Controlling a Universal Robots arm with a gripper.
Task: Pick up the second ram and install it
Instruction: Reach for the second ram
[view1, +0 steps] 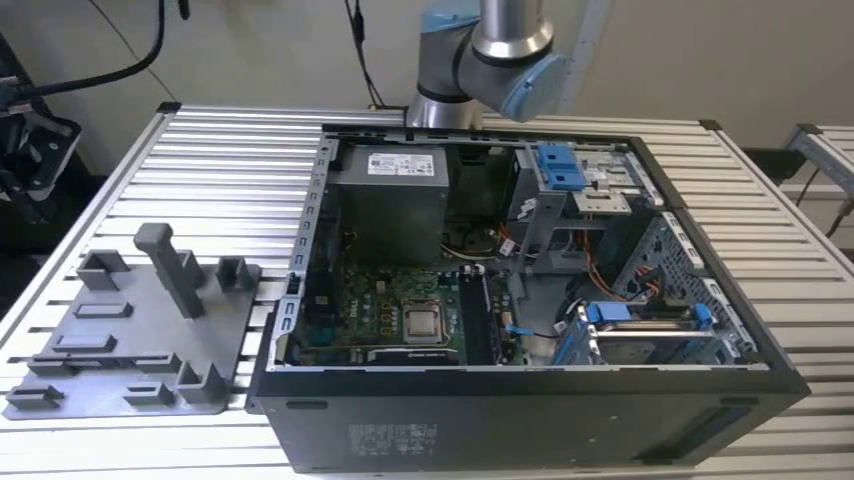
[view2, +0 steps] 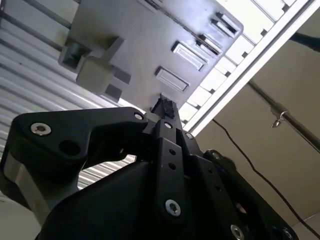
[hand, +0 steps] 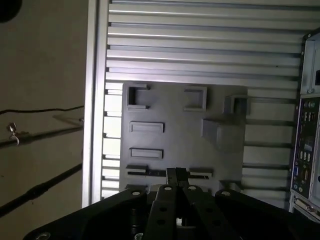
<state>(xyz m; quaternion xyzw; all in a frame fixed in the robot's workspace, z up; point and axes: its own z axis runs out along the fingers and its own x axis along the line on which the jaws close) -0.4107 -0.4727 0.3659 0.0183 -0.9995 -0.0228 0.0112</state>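
Observation:
The second ram (hand: 138, 173) shows as a thin dark strip standing edge-on in a long slot of the grey tray (hand: 225, 150); its middle is hidden behind my fingertips. The same strip lies near the tray's front in the exterior view (view1: 118, 357). My gripper (hand: 177, 174) hangs well above the tray, its two black fingers pressed together with nothing seen between them. In the second wrist view the gripper (view2: 165, 107) points at the tray (view2: 150, 45) from high up.
An open computer case (view1: 534, 420) lies on the slatted metal table (view1: 214, 160), to the exterior view's right of the tray. Its motherboard (view1: 360, 320) carries a silver CPU (view1: 424, 322) and dark memory slots (view1: 478, 315). Tall grey blocks (view1: 171, 268) rise from the tray. Cables hang beyond the table's edge.

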